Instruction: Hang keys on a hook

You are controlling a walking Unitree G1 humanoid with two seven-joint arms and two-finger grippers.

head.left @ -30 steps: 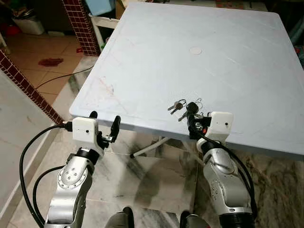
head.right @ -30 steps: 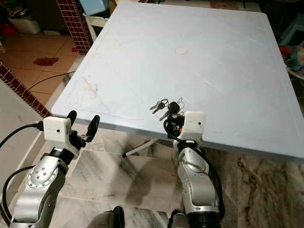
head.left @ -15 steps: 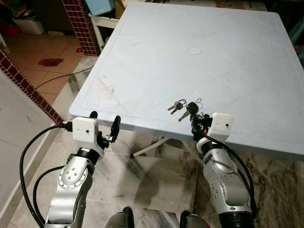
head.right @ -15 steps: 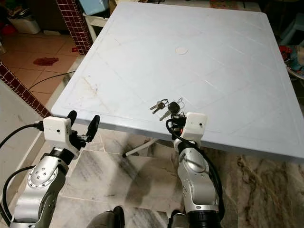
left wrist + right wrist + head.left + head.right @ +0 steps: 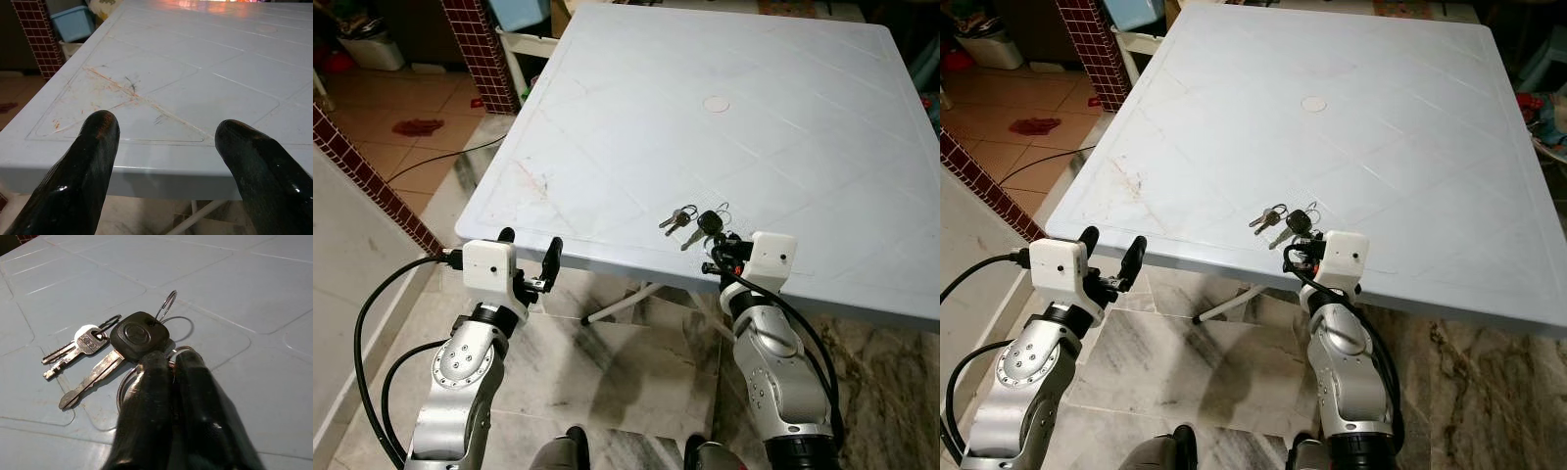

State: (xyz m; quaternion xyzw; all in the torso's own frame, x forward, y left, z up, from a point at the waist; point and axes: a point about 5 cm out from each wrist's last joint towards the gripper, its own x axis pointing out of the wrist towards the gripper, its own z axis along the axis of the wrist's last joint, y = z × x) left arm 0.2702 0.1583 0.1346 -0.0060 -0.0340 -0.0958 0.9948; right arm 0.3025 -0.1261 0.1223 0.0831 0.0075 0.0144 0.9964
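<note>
A bunch of keys (image 5: 693, 219) lies on the pale blue table (image 5: 607, 147) close to its front edge: a black-headed key (image 5: 139, 335), two small silver keys (image 5: 80, 345) and several thin rings. My right gripper (image 5: 719, 245) reaches over that edge from below. Its fingers (image 5: 156, 396) are pressed together at the ring beside the black key, and the ring's wire curves out from under their tips. My left gripper (image 5: 529, 253) hangs open in front of the table's front left corner, with nothing between its fingers (image 5: 93, 147).
A red-tiled pillar (image 5: 480, 49) and a white chair (image 5: 524, 49) stand to the left of the table. A tiled wall edge (image 5: 367, 176) runs along the left. A black cable (image 5: 440, 157) and a red rag (image 5: 416, 127) lie on the floor. White table legs (image 5: 617, 304) show underneath.
My right gripper has drawn back a little toward the table edge and tilted, uncovering the black key head. The keys and the left arm have stayed where they were.
</note>
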